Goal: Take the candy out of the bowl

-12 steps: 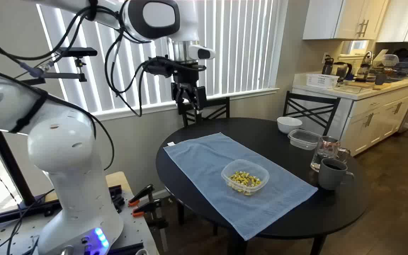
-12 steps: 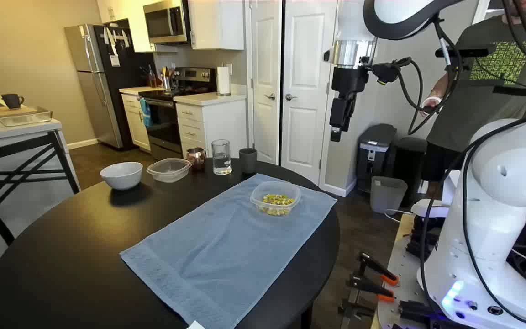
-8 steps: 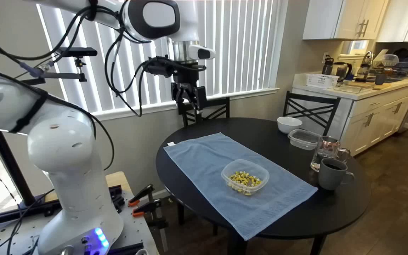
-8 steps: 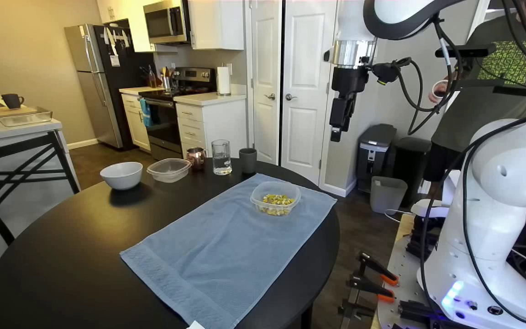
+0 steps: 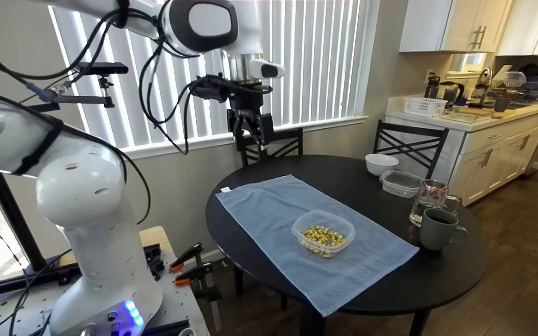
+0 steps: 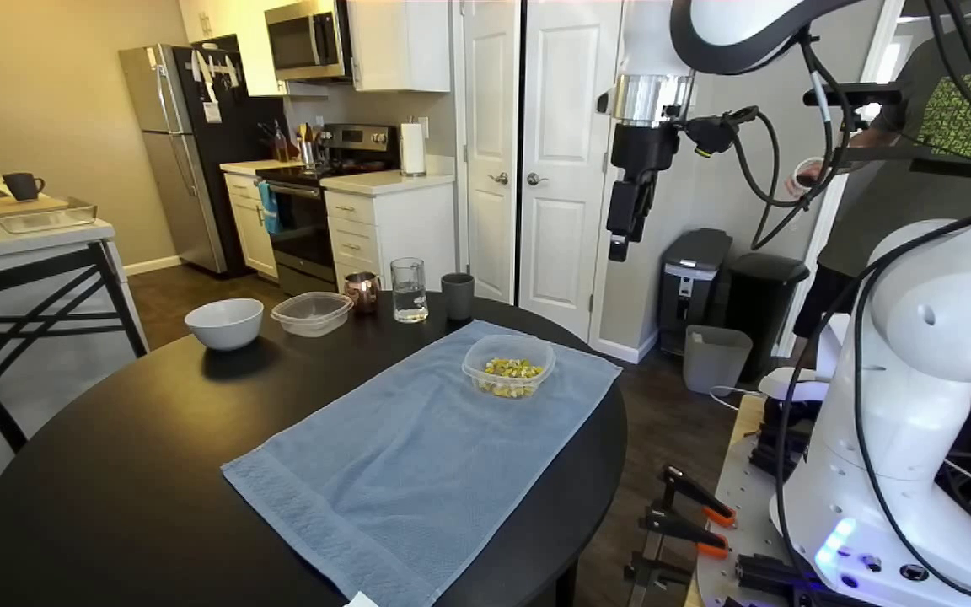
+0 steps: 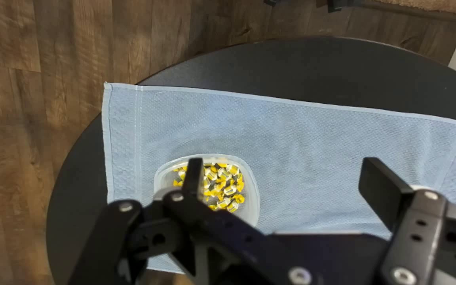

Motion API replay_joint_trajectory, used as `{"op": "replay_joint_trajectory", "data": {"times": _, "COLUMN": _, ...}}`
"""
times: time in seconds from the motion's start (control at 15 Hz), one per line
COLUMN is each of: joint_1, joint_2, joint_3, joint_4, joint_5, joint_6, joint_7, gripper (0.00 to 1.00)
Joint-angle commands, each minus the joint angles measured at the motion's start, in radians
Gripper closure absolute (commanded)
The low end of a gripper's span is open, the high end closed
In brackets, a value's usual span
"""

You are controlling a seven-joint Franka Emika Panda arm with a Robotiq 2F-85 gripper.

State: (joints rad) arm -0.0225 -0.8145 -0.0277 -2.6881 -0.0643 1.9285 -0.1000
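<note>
Your gripper [image 7: 283,178] hangs higher than the round black table [image 6: 131,455], its jaws spread wide apart. The candy [image 7: 224,186], a heap of small yellow-and-white pieces, lies in the clear plastic bowl [image 7: 253,194]; in the wrist view you have that bowl at nine o'clock from the gap between the fingers [image 7: 380,190], one finger covering part of it.

The bowl rests on a blue towel [image 6: 418,455], lightly creased and laid flat across the table. Put the bowl at the center of your clock in an exterior view: a gray mug [image 6: 458,297] stands at eleven, just beside the towel; a glass of clear liquid [image 6: 409,295] and a copper mug [image 6: 362,292] near ten; a clear plastic tub [image 6: 312,314] and a white bowl [image 6: 224,324] between nine and ten.

Beyond the table, with the clock set on the towel's middle in an exterior view, you find a refrigerator [image 6: 199,160] and a range [image 6: 300,221] at eleven, white double doors [image 6: 565,160] between twelve and one, and a person [image 6: 949,190] at two, partly hidden by the arm [image 6: 941,303]. In an exterior view vertical blinds [image 5: 318,60] hang at twelve from the towel, with a black chair [image 5: 414,130] between one and two and a kitchen counter [image 5: 493,144] at two. In the wrist view, wood-plank floor [image 7: 54,99] shows past the table's edge from nine round to twelve.
</note>
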Motion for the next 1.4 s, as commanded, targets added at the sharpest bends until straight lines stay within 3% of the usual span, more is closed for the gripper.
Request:
{"op": "replay_joint_trajectory", "data": {"times": 0.0, "joint_1": -0.037, "joint_2": 0.125, "joint_3": 0.024, "joint_4": -0.048, "joint_5": -0.075, "joint_6": 0.194, "joint_7": 0.067, "gripper": 0.00}}
{"op": "replay_joint_trajectory", "data": {"times": 0.27, "joint_1": -0.076, "joint_2": 0.351, "joint_3": 0.022, "joint_4": -0.085, "joint_5": -0.147, "joint_6": 0.497, "joint_7": 0.110, "gripper": 0.00}}
{"op": "replay_joint_trajectory", "data": {"times": 0.47, "joint_1": -0.104, "joint_2": 0.513, "joint_3": 0.039, "joint_4": -0.037, "joint_5": -0.225, "joint_6": 0.636, "joint_7": 0.103, "gripper": 0.00}}
{"op": "replay_joint_trajectory", "data": {"times": 0.67, "joint_1": -0.125, "joint_2": 0.635, "joint_3": 0.057, "joint_4": 0.034, "joint_5": -0.348, "joint_6": 0.687, "joint_7": 0.110, "gripper": 0.00}}
{"op": "replay_joint_trajectory", "data": {"times": 0.93, "joint_1": -0.101, "joint_2": 0.748, "joint_3": 0.062, "joint_4": 0.109, "joint_5": -0.473, "joint_6": 0.719, "joint_7": 0.182, "gripper": 0.00}}
{"op": "replay_joint_trajectory", "data": {"times": 1.2, "joint_1": -0.051, "joint_2": 0.847, "joint_3": 0.073, "joint_4": 0.183, "joint_5": -0.627, "joint_6": 0.698, "joint_7": 0.345, "gripper": 0.00}}
{"op": "replay_joint_trajectory", "data": {"times": 1.33, "joint_1": -0.011, "joint_2": 0.892, "joint_3": 0.068, "joint_4": 0.220, "joint_5": -0.741, "joint_6": 0.684, "joint_7": 0.492, "gripper": 0.00}}
